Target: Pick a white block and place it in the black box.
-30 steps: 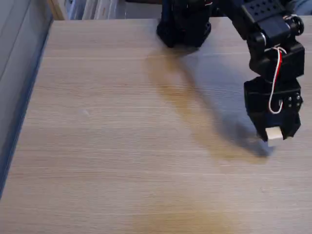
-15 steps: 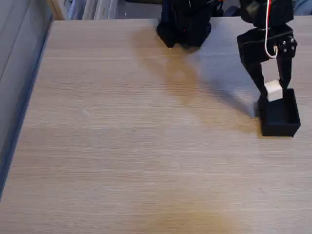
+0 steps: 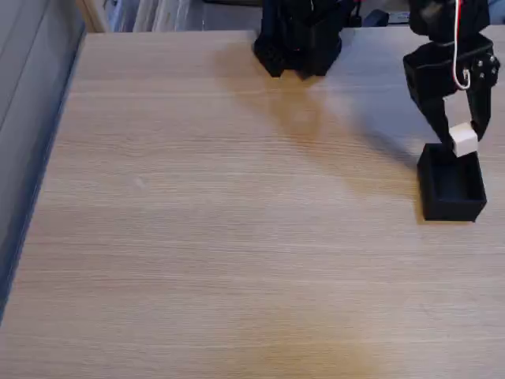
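With our black two-finger gripper [image 3: 463,140] clamped on the small white cube [image 3: 464,140], which hangs at the twelve o'clock rim of the matte black open-topped box [image 3: 451,197], we should probably carry it toward six o'clock, over the cavity, before releasing.

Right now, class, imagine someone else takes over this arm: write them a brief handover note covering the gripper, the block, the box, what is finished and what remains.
Gripper: shut on the small white cube, held off the table.
Cube: in the fixed view it sits at the far rim of the matte black open-topped box, apparently above it.
Box: on the wooden table, right side of the view.
Done: cube picked up and carried to the box.
Left: centre over the opening, release, withdraw.
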{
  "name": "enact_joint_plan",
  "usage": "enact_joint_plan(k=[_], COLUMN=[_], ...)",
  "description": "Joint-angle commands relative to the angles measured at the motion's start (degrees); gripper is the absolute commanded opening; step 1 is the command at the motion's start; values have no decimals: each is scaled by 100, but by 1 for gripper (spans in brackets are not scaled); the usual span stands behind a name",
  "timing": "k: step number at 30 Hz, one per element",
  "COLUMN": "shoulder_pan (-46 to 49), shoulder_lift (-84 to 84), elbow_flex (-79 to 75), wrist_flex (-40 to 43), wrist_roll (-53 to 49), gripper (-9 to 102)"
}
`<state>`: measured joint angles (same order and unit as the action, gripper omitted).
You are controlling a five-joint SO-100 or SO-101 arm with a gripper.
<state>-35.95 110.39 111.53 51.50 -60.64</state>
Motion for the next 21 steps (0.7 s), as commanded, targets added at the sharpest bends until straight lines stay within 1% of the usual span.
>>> enact_joint_plan(k=[1,5,8,12,17,19,21], shoulder_pan=[18,88,176,299,439,527,615], shoulder_lift=[-79,-237,-316,-325,-290,-202,-35], elbow_flex=[-123,-167,-193,-193,-202,-202,-167], wrist_flex=[-141,-255,-316,-466,-475,-378,-308], wrist_roll=[53,35,62,132,-18,-88,-79], gripper=[1,5,16,20,20,15,7])
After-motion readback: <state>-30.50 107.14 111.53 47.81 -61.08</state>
